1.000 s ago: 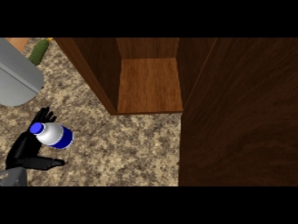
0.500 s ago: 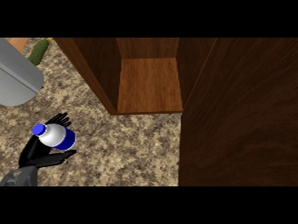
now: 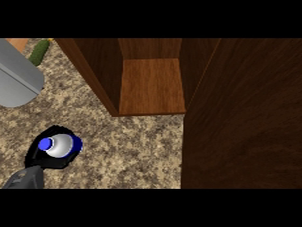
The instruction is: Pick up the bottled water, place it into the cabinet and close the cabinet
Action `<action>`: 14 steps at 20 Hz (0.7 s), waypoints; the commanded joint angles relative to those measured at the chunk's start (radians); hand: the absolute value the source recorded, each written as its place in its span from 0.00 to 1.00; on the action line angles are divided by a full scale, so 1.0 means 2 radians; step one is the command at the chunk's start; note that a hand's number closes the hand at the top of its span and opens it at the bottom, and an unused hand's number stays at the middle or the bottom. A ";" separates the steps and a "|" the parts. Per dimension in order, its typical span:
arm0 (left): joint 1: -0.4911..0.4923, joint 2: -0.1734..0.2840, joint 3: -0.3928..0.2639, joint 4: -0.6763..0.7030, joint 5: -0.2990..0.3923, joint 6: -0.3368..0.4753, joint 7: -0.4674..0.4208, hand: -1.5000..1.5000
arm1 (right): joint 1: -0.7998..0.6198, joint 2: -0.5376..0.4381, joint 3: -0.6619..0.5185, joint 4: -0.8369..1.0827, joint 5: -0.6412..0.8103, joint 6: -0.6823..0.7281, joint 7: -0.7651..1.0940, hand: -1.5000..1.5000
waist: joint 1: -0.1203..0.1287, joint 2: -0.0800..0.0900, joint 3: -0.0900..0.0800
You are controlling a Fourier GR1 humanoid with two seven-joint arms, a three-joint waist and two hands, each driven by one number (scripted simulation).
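Fingers of the left hand (image 3: 43,158) curl round the bottle (image 3: 58,145), which stands upright, cap up. Cabinet (image 3: 152,86) opening lies up and right of it, door (image 3: 251,119) swung open alongside.

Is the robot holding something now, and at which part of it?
Yes. The left hand is curled around the body of the bottled water, below its blue cap, which points up toward the camera. The right hand is not in view.
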 commanded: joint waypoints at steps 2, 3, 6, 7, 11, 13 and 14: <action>-0.015 0.004 -0.004 0.016 0.001 -0.077 -0.041 1.00 | 0.007 0.001 0.003 -0.024 -0.016 0.002 0.008 0.00 | 0.000 0.000 0.000; -0.001 -0.034 -0.009 0.007 -0.003 -0.026 -0.063 1.00 | 0.011 0.002 0.002 -0.053 -0.022 -0.007 0.027 0.00 | 0.005 -0.001 0.000; 0.011 -0.081 0.004 -0.007 0.014 0.038 -0.079 1.00 | 0.021 -0.002 -0.015 -0.043 -0.029 -0.001 0.013 0.00 | 0.008 -0.004 0.001; 0.014 -0.113 0.013 -0.015 0.022 0.087 -0.088 1.00 | 0.029 0.002 -0.007 -0.033 -0.014 0.002 0.000 0.00 | 0.007 -0.005 0.001; 0.029 -0.138 -0.016 -0.024 0.036 0.108 -0.122 1.00 | 0.043 -0.002 0.000 -0.044 -0.014 0.012 0.001 0.00 | 0.009 -0.006 0.002; 0.024 -0.138 -0.041 -0.044 0.050 0.107 -0.098 1.00 | -0.008 0.005 -0.006 -0.034 -0.021 -0.012 0.038 0.00 | 0.018 -0.005 0.002; 0.034 -0.139 -0.025 -0.066 0.043 0.092 -0.082 1.00 | 0.024 0.001 -0.006 -0.054 -0.033 0.001 0.028 0.00 | 0.016 -0.006 0.002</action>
